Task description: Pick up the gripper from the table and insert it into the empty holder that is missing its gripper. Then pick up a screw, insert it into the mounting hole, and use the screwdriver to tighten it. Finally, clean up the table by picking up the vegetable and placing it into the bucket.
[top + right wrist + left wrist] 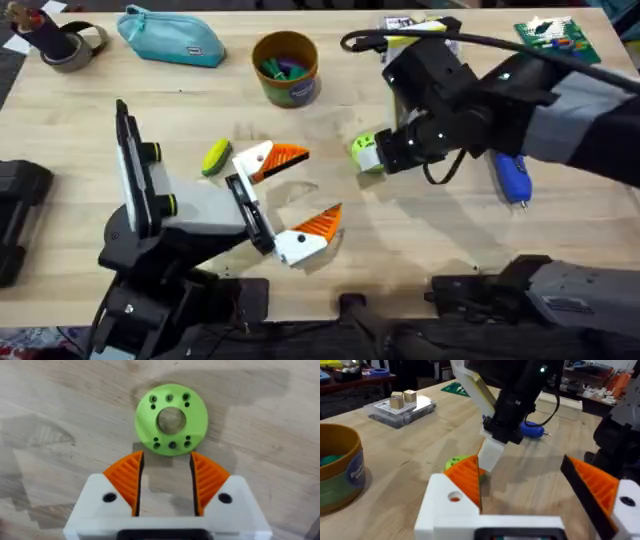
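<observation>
- Light wooden table (420, 250): my left gripper (300, 196) rests mid-table, fingers spread wide, holding nothing.
- My right gripper (165, 480): partly open, empty.
- Lime-green round plastic disc with holes (171, 419) lies flat on the table just beyond my right fingertips.

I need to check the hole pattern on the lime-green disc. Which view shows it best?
The right wrist view: the lime-green disc faces the camera flat on the table, its centre bore and small holes plain, just beyond the right tool. Overhead, only an edge peeks from under the arm. In the left wrist view a sliver shows behind an orange pad.
</observation>
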Robot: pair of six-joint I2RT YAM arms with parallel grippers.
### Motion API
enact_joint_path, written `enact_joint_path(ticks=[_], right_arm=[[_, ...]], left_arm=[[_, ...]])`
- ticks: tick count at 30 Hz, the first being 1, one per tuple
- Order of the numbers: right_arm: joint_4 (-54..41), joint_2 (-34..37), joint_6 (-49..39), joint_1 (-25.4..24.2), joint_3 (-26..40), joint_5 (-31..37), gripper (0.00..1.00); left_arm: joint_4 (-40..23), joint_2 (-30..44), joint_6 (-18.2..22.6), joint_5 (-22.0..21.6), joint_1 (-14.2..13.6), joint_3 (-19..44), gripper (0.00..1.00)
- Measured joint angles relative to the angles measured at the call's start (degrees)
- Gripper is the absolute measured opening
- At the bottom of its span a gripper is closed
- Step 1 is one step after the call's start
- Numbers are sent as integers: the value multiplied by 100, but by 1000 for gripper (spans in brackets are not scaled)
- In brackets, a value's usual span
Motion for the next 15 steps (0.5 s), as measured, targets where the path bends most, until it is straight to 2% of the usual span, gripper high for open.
enact_joint_path(ticks=[15], right_arm=[[175, 415, 0, 0, -2, 4, 530]], left_arm=[[0, 0, 0, 0, 0, 0, 992]])
